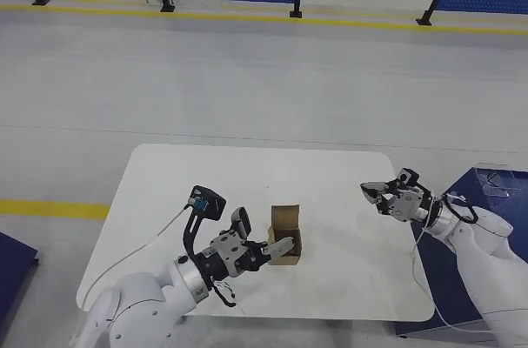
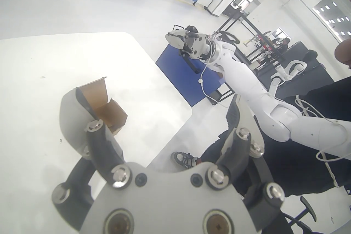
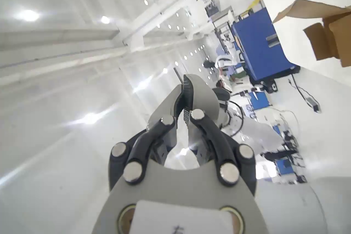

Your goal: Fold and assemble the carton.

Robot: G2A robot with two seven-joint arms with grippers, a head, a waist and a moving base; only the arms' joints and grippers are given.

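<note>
Left gripper (image 1: 259, 239) spread open high above the table, clear of the half-erected carton (image 1: 285, 228). Right gripper (image 1: 368, 188) clenched empty, held well apart.

A white table (image 1: 246, 174) with rounded corners stands on a pale grey floor (image 1: 246, 78). One small brown cardboard carton (image 1: 285, 233) sits directly on it, a little towards the near edge and roughly midway across. The carton is open on top, with one flap standing upright and its plain cardboard inside showing. A couple of tiny dark specks (image 2: 42, 77) lie on the tabletop, well apart from the carton.
</note>
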